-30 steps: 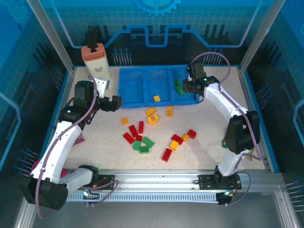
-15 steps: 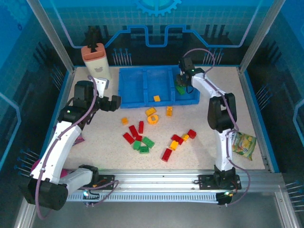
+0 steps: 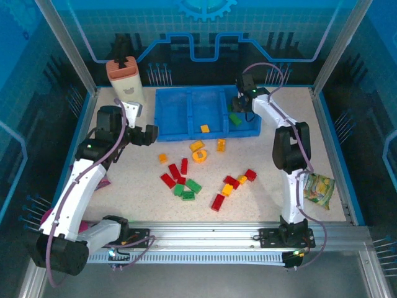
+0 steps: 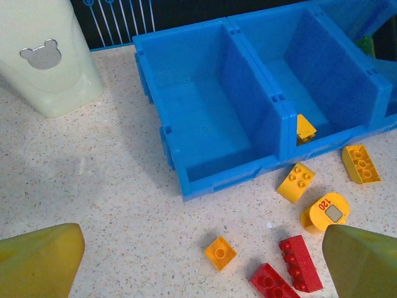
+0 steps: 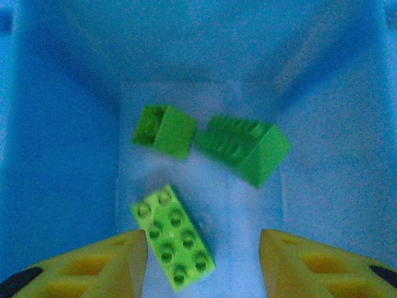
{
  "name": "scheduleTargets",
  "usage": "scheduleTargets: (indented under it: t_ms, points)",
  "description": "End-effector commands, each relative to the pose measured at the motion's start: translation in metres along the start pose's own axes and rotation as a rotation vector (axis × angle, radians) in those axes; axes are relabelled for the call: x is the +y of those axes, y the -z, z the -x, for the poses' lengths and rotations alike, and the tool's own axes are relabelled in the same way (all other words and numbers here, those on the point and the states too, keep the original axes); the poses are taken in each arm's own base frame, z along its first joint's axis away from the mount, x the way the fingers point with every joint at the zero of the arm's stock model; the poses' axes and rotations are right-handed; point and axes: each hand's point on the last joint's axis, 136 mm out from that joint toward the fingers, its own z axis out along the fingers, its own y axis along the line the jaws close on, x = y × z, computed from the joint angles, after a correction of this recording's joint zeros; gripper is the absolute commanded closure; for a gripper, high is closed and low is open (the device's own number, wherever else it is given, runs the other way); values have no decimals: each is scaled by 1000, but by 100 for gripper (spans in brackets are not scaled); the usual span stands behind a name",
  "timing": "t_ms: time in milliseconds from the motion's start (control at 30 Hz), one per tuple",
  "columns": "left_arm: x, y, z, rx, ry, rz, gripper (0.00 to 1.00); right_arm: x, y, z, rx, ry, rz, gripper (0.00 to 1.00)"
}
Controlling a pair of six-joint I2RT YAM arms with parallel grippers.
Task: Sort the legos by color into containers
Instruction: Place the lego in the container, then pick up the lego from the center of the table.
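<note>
The blue tray (image 3: 170, 115) stands at the back centre with three compartments. My right gripper (image 5: 203, 261) hangs open inside the right compartment (image 3: 239, 112). A light green brick (image 5: 173, 237) lies flat on the floor there, close to the left finger (image 5: 111, 261). Two darker green bricks (image 5: 164, 131) (image 5: 245, 148) lie behind it. An orange brick (image 3: 205, 128) sits in the middle compartment. Red, orange and green legos (image 3: 184, 165) and an orange ring (image 3: 200, 155) are scattered on the table. My left gripper (image 3: 152, 133) hovers open left of the tray, above a small orange brick (image 4: 220, 252).
A beige bottle with an orange cap (image 3: 126, 81) stands left of the tray. A yellow-green snack bag (image 3: 318, 186) lies by the right arm's base. The tray's left compartment (image 4: 205, 118) holds nothing.
The right arm swung its elbow inward and its jaws opened; the light green brick now lies loose in the right compartment. The left arm has not moved.
</note>
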Motion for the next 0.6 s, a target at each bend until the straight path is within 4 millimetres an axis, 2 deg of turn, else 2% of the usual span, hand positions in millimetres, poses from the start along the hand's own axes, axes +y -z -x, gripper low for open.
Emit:
scheduleTargets:
  t_ms: [0, 167, 233, 300, 433, 567]
  points:
    - [1, 18, 15, -64, -18, 5, 1, -3, 61, -3, -58, -43, -5, 46]
    - [-1, 20, 18, -80, -7, -5, 1, 9, 89, -59, -31, -106, 51, 40]
    - [-1, 20, 18, -81, 0, -7, 1, 14, 92, -84, -16, -118, 58, 39]
    - [-1, 20, 17, -80, 0, -9, 1, 25, 94, -100, -17, -116, 98, 39]
    - [-2, 20, 17, -86, 2, -14, 1, 46, 90, -119, 16, -111, 156, 36]
    - [-2, 21, 18, -86, 6, -15, 1, 67, 78, -123, 40, -79, 183, 34]
